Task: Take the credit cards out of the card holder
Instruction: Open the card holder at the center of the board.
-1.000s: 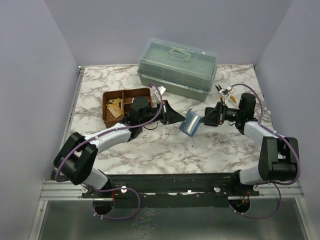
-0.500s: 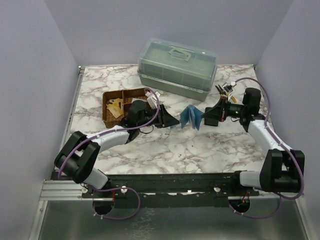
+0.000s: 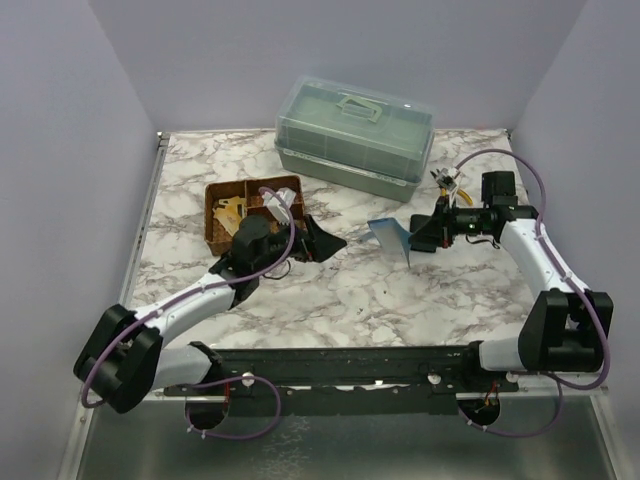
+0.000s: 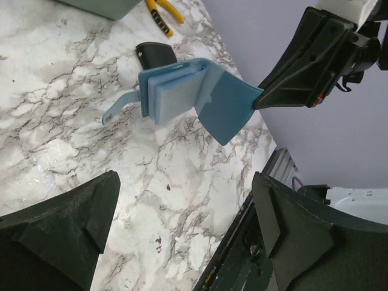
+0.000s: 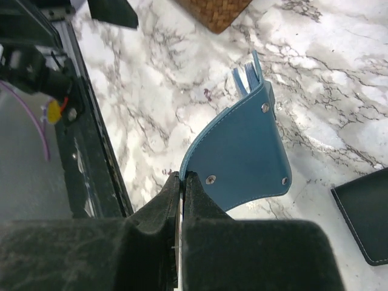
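The card holder, a small teal-blue folding wallet, hangs open above the marble with its lighter blue pockets fanned out. My right gripper is shut on one corner of its outer cover, the fingers pinched tight on the edge. My left gripper is open to the left of the holder, apart from it, with only tabletop between its fingers. No credit card shows in the pockets. Tan flat pieces that look like the credit cards lie in the brown tray.
The brown woven tray sits behind my left arm. A grey-green lidded toolbox stands at the back. A black wallet and yellow-handled pliers lie on the marble beyond the holder, near my right arm.
My left gripper opened wide and drew back to the left, away from the card holder. My right gripper kept its grip and carried the holder a little to the right.
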Controlling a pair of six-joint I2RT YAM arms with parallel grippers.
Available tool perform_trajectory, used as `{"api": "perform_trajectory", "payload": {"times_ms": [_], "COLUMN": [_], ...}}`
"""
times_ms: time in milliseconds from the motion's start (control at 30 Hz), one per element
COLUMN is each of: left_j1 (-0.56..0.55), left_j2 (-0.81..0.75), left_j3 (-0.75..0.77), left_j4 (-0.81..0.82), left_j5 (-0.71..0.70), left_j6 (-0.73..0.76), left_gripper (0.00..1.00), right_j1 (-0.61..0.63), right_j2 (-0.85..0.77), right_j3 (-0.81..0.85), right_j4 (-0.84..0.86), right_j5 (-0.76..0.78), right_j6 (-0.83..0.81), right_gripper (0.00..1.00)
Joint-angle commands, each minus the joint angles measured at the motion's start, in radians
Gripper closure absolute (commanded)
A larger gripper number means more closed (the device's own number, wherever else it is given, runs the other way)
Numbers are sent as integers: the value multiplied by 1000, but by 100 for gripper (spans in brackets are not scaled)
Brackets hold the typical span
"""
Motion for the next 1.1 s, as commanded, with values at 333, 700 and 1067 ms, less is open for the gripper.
{"api": "perform_trajectory", "payload": {"times_ms": [333, 700, 1067], "left_j1": [-202, -368, -371], "left_j2": [-242, -202, -185], "left_j3": [-195, -172, -143], "left_j4": [136, 88, 159], "left_j5": [-142, -493, -412], "left_j6": [258, 363, 35], "left_gripper": [4, 9, 21], "right_j1": [19, 21, 21], "right_j2": [-141, -105, -69], "right_j3": [-80, -27, -19], "right_j4": [-135, -226, -177], "right_j5": [-63, -131, -157], "right_j6": [-519, -523, -420], "right_gripper": [100, 100, 100]}}
